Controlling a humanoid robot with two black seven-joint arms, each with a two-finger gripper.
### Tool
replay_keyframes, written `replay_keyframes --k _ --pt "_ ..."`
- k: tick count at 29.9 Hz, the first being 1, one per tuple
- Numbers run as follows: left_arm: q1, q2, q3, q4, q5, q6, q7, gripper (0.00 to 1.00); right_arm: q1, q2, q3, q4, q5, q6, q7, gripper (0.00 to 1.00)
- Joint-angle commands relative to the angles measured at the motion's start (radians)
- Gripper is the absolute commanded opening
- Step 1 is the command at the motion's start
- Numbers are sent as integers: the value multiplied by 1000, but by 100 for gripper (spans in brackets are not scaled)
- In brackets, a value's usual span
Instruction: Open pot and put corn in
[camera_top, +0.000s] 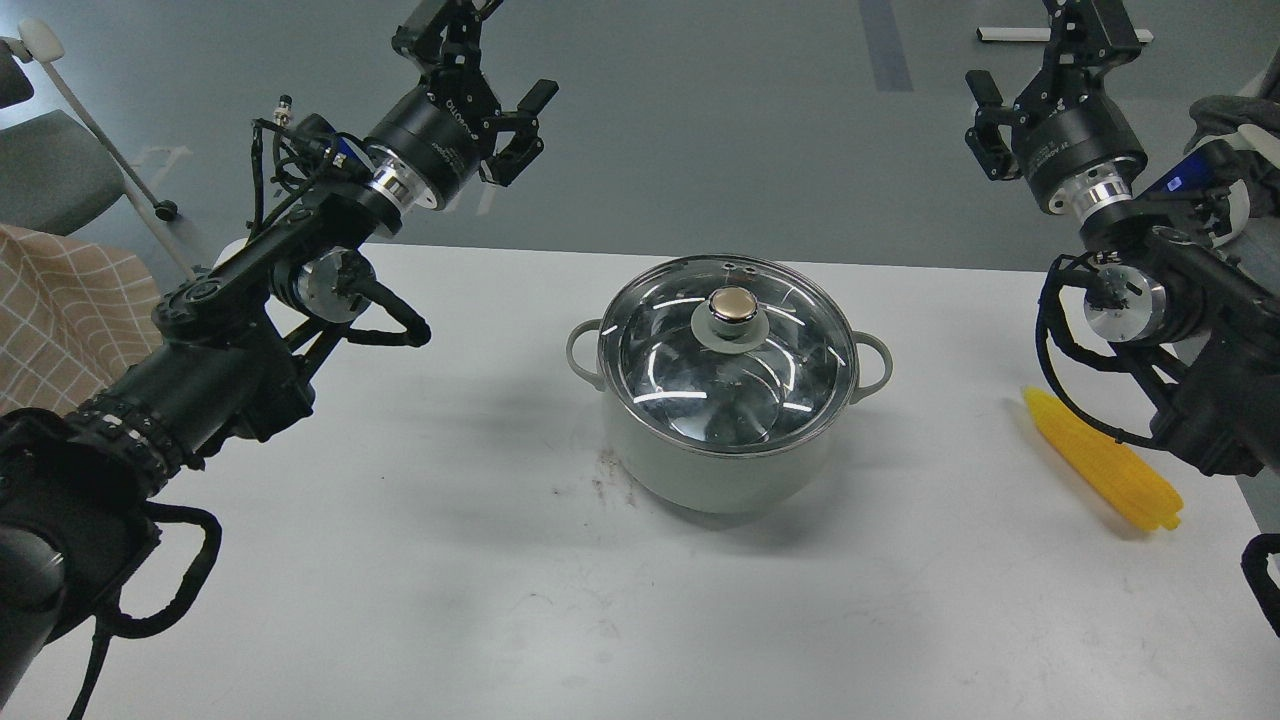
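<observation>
The pot (728, 455) is sitting mid-table, a bit toward the far edge, w/ the glass lid (727, 345) resting on top, brass knob (734, 306) facing up. So it's closed rn. The corn (1100, 460) is lying flat on the white table (420, 560) over on the right, well apart from the pot, pointy end aiming back-left, partly tucked under the right arm's cables.

Both arms are hanging up high behind the table, not touching anything. Left gripper (505, 105) is hovering above the far-left edge, jaws spread w/ nothing between them. Right gripper (1030, 70) is hovering up at the far right, but its top is getting cut off by the frame, though you can still tell it's spread tbh.
</observation>
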Motion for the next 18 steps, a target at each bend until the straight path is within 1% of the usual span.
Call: replay_keyframes --k 1,4,10,18 --pt "1 -8 -26 -2 -1 -3 -3 98 -11 -15 0 2 12 21 0 100" --pt "1 -22 -28 -9 1 -2 -12 98 -16 -13 2 9 15 18 0 100" --pt "0 -26 -34 -16 -3 1 4 98 -19 -8 3 18 16 17 0 100" --pt "12 -25 -58 -45 -4 5 0 98 -19 -13 5 39 19 20 0 100"
